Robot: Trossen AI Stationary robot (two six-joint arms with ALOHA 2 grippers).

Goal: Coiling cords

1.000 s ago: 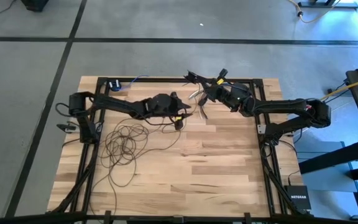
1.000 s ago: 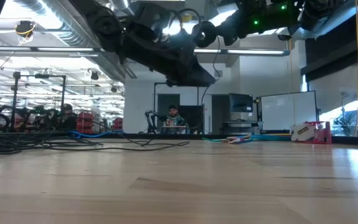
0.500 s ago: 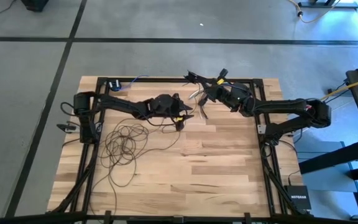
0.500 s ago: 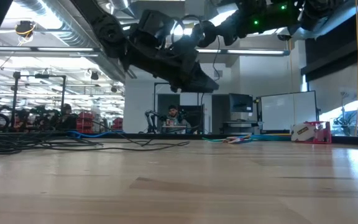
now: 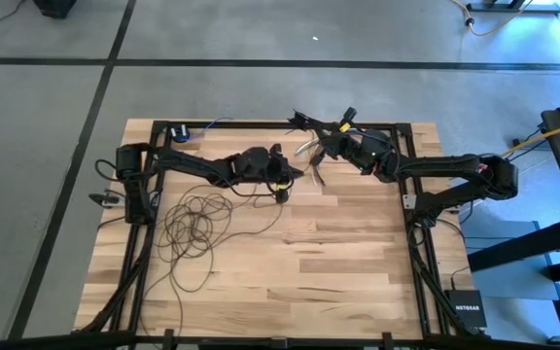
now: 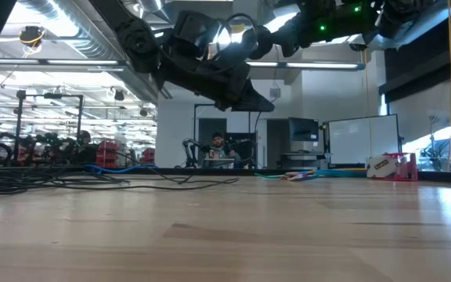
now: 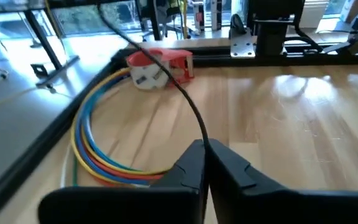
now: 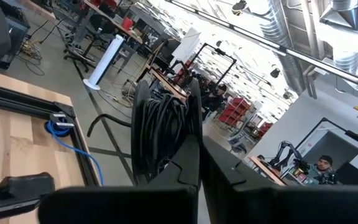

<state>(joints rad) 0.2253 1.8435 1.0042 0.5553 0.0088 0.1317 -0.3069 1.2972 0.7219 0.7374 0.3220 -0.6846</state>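
We see the left tool [image 5: 282, 182] above the table's [image 5: 338, 262] back-centre, fingers [image 7: 194, 165] pinched together on a strand of the cords [image 5: 194, 226]. In the left wrist view that thin dark strand [image 7: 166, 74] rises from between the fingertips. The rest of the cords lie in loose loops on the table's left half, near the tool's left and front, w/ one strand running up to it. The right tool [image 5: 311, 149] sits just beside the left one, toward the back edge, fingers [image 8: 194, 155] clamped on a thick coil of the same dark cord [image 8: 160, 134], held off the table. A bundle of coloured wires [image 7: 89, 146] lies near a red-and-white tape roll [image 7: 157, 67].
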